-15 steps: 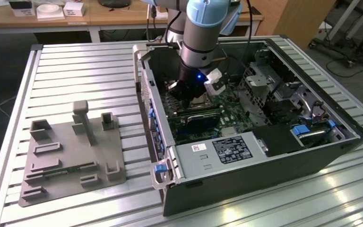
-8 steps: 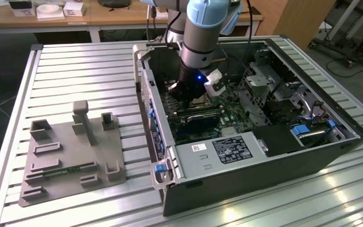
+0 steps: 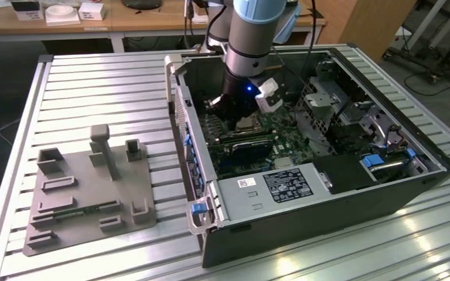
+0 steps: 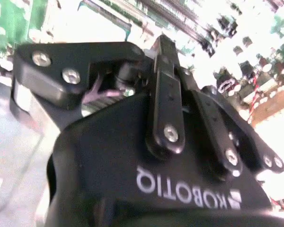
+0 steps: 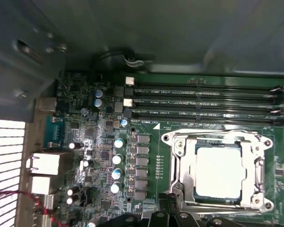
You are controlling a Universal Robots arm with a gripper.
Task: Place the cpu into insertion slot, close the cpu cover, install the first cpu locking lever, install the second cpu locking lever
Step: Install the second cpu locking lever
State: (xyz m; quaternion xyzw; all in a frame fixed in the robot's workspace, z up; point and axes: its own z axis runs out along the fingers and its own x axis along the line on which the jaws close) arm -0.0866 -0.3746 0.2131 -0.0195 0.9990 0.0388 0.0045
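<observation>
One arm reaches steeply down from the upper edge of the exterior view into an open computer case [image 3: 412, 193] lying on its side on a slatted metal table [image 3: 92, 82]. Its grey-and-blue wrist section points almost straight down, and the black gripper [image 3: 237, 111] hangs low over the green motherboard [image 3: 287, 137], right above the socket area. In the second wrist view the gripper body [image 4: 170, 156] sits close to the lens with its linkage bars angled toward the board; whether the fingertips are together or apart I cannot tell.

In the first wrist view the cpu [image 5: 218, 171] lies flat inside the insertion slot [image 5: 180, 165], its pale silvery top showing through the square cut-out of the cpu cover [image 5: 255, 165], which lies down over the socket. The dark gripper parts [image 5: 165, 215] sit just beside the socket's edge.

Four long black memory slots [image 5: 203, 101] run in parallel beside the socket. Five silver-topped capacitors [image 5: 117, 158] stand in a column near a row of grey square components. Two metal-shelled ports [image 5: 45, 163] line the board's edge by the case wall.

Beside the case on the exterior view's left rests one grey fixture plate [image 3: 84, 199] with several upright blocks. One labelled grey box [image 3: 276, 187] fills the near end of the case, and several blue clips [image 3: 197, 206] show along its frame.
</observation>
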